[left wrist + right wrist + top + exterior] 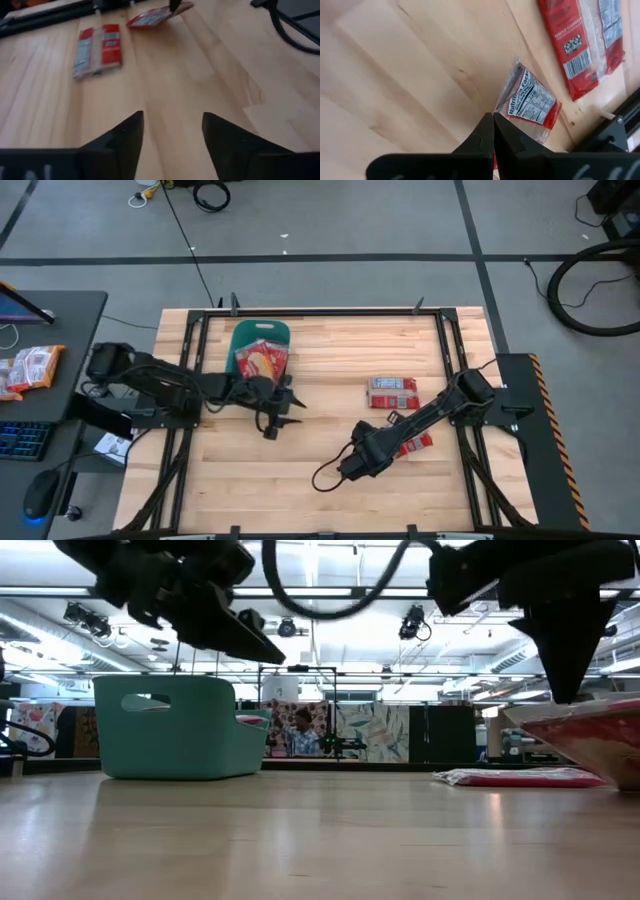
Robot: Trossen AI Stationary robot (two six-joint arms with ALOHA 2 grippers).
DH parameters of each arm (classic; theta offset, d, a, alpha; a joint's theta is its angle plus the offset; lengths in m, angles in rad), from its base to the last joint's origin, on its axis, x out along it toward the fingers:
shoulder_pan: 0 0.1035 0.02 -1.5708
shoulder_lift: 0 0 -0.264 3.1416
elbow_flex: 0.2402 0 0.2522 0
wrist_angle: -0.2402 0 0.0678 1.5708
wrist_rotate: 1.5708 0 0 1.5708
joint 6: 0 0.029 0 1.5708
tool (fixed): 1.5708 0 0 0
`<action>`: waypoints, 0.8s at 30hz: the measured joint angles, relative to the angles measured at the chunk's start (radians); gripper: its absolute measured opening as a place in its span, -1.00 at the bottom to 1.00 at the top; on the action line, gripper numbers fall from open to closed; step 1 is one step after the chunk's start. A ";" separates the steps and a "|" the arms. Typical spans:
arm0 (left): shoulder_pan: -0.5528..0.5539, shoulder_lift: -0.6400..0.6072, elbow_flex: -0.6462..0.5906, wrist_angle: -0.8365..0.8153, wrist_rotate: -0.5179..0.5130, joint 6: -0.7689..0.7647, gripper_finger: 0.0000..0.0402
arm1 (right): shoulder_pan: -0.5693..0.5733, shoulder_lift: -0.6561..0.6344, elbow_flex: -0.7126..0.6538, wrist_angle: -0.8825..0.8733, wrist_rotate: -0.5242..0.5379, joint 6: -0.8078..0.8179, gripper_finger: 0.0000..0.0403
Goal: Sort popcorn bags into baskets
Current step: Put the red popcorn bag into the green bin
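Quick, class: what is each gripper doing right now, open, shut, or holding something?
Left gripper: open, empty, near the teal basket.
Right gripper: fingers shut on the edge of a popcorn bag, lifting it.

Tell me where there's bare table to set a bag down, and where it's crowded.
Bare wood runs along the whole near edge, and in the middle between the left gripper and the right gripper. It is crowded at the far left around the teal basket, and on the right, where one flat popcorn bag lies and the right gripper holds another.
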 joint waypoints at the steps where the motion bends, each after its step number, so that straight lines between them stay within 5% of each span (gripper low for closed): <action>1: -0.007 0.027 0.000 0.035 -0.001 0.009 0.07 | 0.001 -0.002 0.005 0.002 0.001 -0.002 -0.99; 10: -0.047 0.227 0.001 0.357 -0.006 0.133 0.36 | 0.013 -0.006 0.080 -0.023 0.026 -0.044 -1.00; 15: -0.054 0.292 0.022 0.405 -0.011 0.150 0.42 | 0.021 -0.006 0.082 -0.021 -0.004 -0.043 -0.96; 24: -0.053 0.297 0.022 0.380 -0.071 0.128 0.42 | 0.040 0.003 -0.012 0.147 0.068 0.087 -0.42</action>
